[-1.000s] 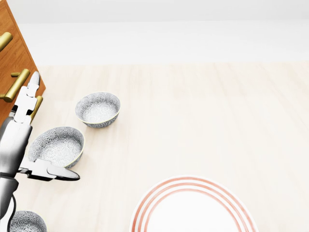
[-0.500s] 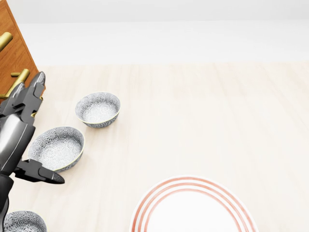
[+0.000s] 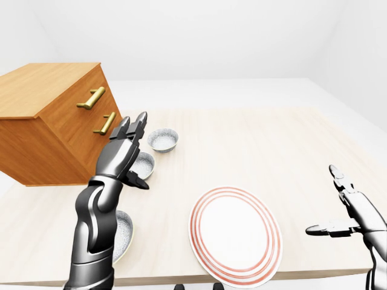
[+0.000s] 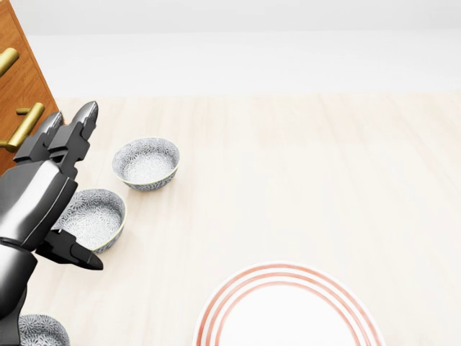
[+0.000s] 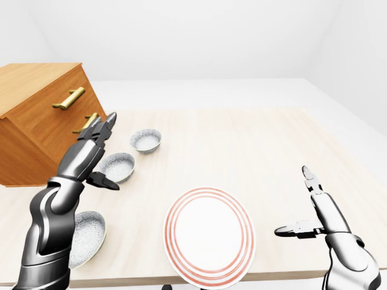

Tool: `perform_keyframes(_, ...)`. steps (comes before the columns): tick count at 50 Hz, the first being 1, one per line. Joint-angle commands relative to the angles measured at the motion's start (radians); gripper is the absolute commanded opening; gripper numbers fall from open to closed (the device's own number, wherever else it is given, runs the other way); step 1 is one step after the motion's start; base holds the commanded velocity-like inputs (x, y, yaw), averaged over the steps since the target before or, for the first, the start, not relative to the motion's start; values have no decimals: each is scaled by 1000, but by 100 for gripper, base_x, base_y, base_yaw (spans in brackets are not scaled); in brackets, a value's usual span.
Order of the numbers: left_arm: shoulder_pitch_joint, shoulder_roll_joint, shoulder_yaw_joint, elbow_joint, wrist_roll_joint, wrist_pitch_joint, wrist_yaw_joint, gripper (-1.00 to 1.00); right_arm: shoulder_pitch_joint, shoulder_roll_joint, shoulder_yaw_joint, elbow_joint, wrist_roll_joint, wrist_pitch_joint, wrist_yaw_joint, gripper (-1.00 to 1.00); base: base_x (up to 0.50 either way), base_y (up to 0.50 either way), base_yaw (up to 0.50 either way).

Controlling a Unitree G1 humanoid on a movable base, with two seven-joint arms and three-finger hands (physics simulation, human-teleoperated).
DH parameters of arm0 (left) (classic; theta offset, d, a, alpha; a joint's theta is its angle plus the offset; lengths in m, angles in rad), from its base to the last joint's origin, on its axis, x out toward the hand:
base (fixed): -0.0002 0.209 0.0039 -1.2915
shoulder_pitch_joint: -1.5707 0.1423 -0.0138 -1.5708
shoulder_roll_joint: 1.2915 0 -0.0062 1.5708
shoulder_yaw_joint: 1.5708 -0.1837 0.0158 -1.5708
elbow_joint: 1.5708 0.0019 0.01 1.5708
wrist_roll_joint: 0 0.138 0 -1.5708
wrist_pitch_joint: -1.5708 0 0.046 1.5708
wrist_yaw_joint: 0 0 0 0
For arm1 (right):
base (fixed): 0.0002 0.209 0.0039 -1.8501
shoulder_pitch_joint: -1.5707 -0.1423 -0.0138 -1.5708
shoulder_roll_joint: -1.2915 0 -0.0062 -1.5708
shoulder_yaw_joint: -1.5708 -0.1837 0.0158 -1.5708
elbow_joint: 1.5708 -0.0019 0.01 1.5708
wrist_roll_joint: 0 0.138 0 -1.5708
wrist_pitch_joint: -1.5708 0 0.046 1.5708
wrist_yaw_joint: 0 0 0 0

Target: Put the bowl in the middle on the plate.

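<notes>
Three grey patterned bowls stand in a row at the left of the head view: a far bowl (image 4: 146,163), the middle bowl (image 4: 96,218) and a near bowl (image 4: 39,331) cut by the bottom edge. The white plate (image 4: 288,310) with red rings lies at the bottom centre, with nothing on it. My left hand (image 4: 90,189) is open and hovers over the middle bowl's left side, fingers stretched up-view and thumb below the rim, hiding part of the bowl. My right hand (image 5: 295,203) is open, raised off the table to the right of the plate.
A wooden drawer chest (image 3: 54,121) with brass handles stands at the left, close beside the bowls. The pale wooden table (image 4: 324,180) stretches to the right and up-view of the plate.
My left hand has shifted right and turned, now overlapping the middle bowl's left rim. Bowls, plate and camera have stayed put.
</notes>
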Motion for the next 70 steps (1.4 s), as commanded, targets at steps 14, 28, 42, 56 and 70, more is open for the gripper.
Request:
perform_keyframes(14,-53,7,-24,80,44,-27,6,100,-1,-2,0,10,0,0,-2,100,0,0,0)
perform_keyframes(28,-74,24,-22,176,60,-37,53,100,-6,-5,3,11,-1,0,-1,100,0,0,0)
perform_keyframes(42,-39,20,-28,214,76,-50,84,100,0,-2,0,-4,-2,0,3,100,0,0,0)
perform_keyframes(56,-51,20,-40,258,91,-57,100,100,-3,-5,2,6,-2,0,-1,100,0,0,0)
perform_keyframes(70,-55,29,-36,300,90,-68,119,100,0,-6,3,5,-4,0,0,100,0,0,0)
